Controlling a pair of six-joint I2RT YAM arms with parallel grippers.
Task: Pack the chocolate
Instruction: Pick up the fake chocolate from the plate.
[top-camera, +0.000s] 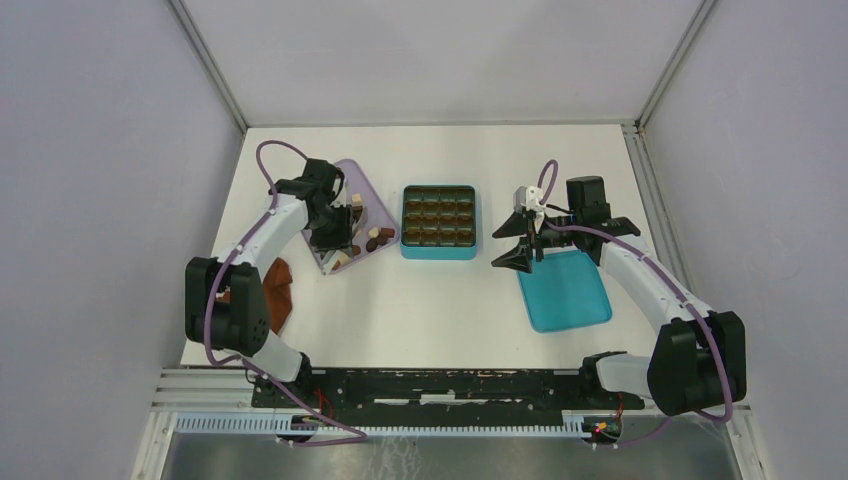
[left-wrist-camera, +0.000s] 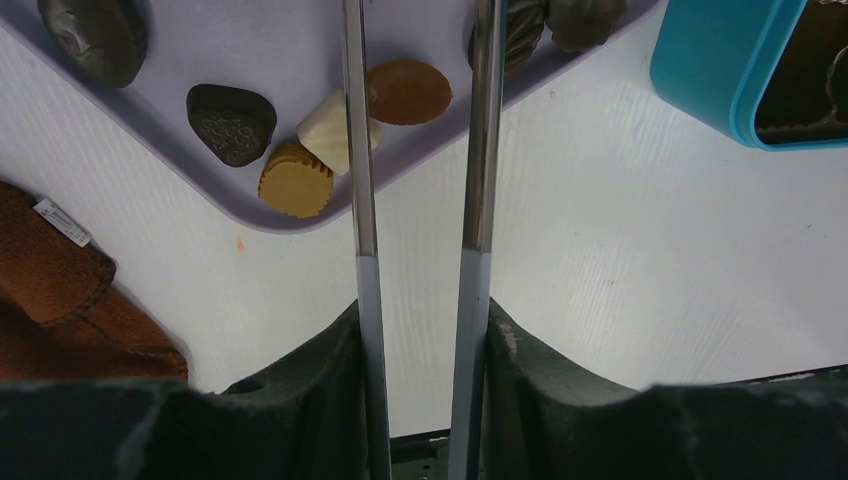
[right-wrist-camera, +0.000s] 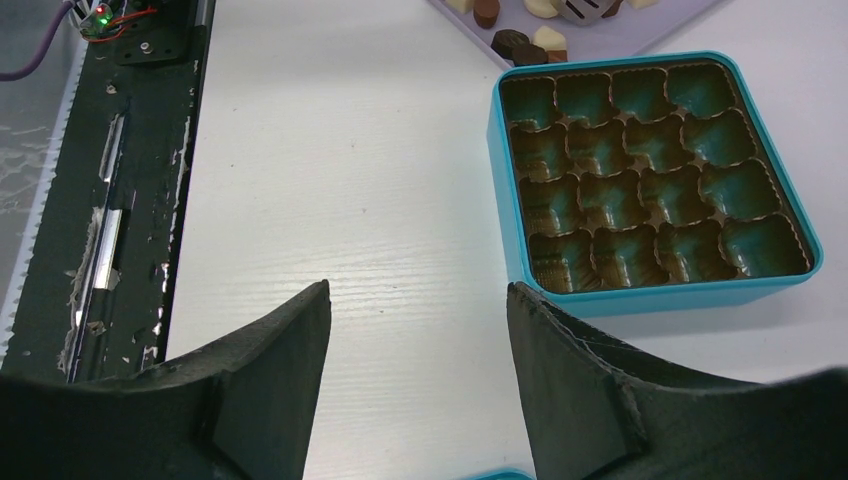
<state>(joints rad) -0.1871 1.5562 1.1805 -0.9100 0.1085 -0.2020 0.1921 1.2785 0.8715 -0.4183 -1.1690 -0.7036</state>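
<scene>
Chocolate pieces (top-camera: 375, 238) lie on the lilac tray (top-camera: 357, 182), left of the teal box (top-camera: 438, 252). My left gripper (top-camera: 326, 236) hangs over the tray's near corner. In the left wrist view this gripper (left-wrist-camera: 422, 302) is shut on metal tongs (left-wrist-camera: 362, 200), whose two blades stand apart over the tray (left-wrist-camera: 200, 40). A brown oval chocolate (left-wrist-camera: 408, 92) lies between the blades, and a cream piece (left-wrist-camera: 325, 130) and a tan cup (left-wrist-camera: 295, 181) lie beside the left blade. The box's cells (right-wrist-camera: 640, 170) hold only paper cups. My right gripper (right-wrist-camera: 417, 287) is open over bare table.
A teal lid (top-camera: 565, 290) lies under my right arm, right of the box (right-wrist-camera: 650, 300). A reddish-brown cloth (top-camera: 280, 290) lies near the table's left edge, below the tray. The black base rail (top-camera: 440, 385) runs along the near edge.
</scene>
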